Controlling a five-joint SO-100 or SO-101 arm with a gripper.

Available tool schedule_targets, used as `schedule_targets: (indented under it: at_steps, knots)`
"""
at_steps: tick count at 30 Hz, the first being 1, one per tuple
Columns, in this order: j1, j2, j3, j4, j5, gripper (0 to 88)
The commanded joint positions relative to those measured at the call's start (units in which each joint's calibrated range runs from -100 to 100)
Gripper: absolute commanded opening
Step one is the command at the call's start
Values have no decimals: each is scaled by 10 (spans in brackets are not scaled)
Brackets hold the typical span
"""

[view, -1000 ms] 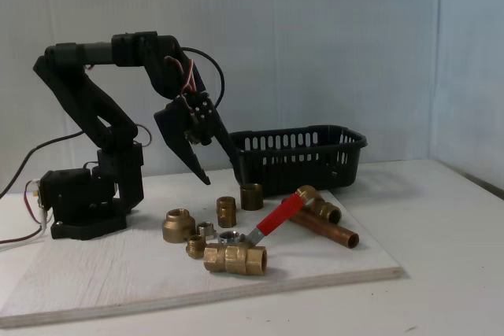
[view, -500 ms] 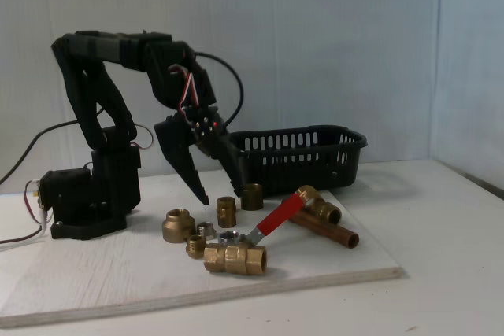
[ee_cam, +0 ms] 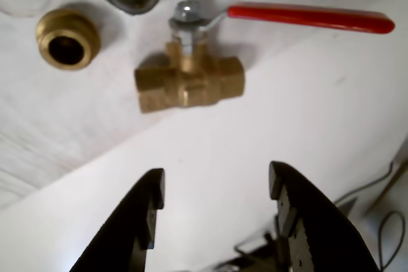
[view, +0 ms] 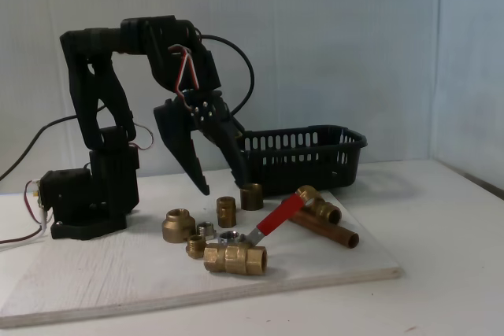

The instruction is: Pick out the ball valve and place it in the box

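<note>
1. Brass and red mark the ball valve, which lies on the pale board at the lower middle of the fixed view, its red lever slanting up to the right.
2. In the wrist view the ball valve is seen in the upper middle of the frame, directly ahead of the gripper, with bare board between them.
3. The brass body's long axis runs left to right across that frame, crosswise to the line of approach; the lever stretches away to the upper right.
4. The gripper is held above the fittings in the fixed view, its two fingers spread well apart; nothing is gripped or touched.
5. A forward and downward reach is judged necessary, so that the body may be straddled.
6. The box is seen behind the fittings, right of the gripper, on the tabletop.
</note>
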Motion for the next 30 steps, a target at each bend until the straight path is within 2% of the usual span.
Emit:
schedule_targets:
  at_steps: [1,12,23,30]
  knots:
    - [7,-1,22,-34,-3,176]
    - [19,17,41,-58,-21,176]
    - [41,96,9,-58,-73,175]
    - [42,97,12,-59,-79,173]
